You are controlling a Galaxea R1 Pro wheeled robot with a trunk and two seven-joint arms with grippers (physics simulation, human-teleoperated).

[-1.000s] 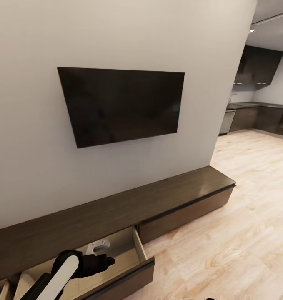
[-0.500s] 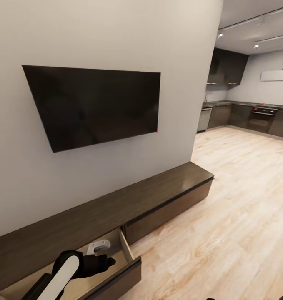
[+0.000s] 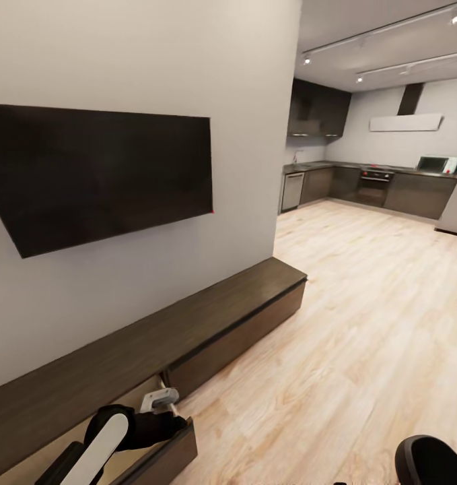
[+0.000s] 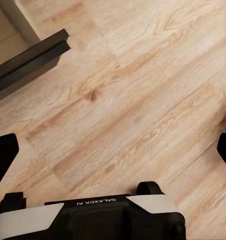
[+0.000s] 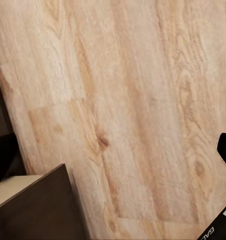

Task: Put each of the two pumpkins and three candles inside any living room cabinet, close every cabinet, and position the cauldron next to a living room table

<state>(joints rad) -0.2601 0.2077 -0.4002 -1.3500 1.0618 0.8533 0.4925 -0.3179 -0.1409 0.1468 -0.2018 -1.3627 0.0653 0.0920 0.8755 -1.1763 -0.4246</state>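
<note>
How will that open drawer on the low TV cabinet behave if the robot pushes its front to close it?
The open drawer would probably slide straight in, since it sits square in the cabinet. Its flat, handle-less dark front looks stiff, so a push should not flex it. Pushed off-centre on that wide front, it might bind slightly. The left tool hangs over bare floor, out in front of it.

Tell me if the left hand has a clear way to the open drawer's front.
Probably yes. The left hand is open and empty, over bare wood floor. The open drawer of the cabinet sits right beside the left arm, with nothing between.
</note>
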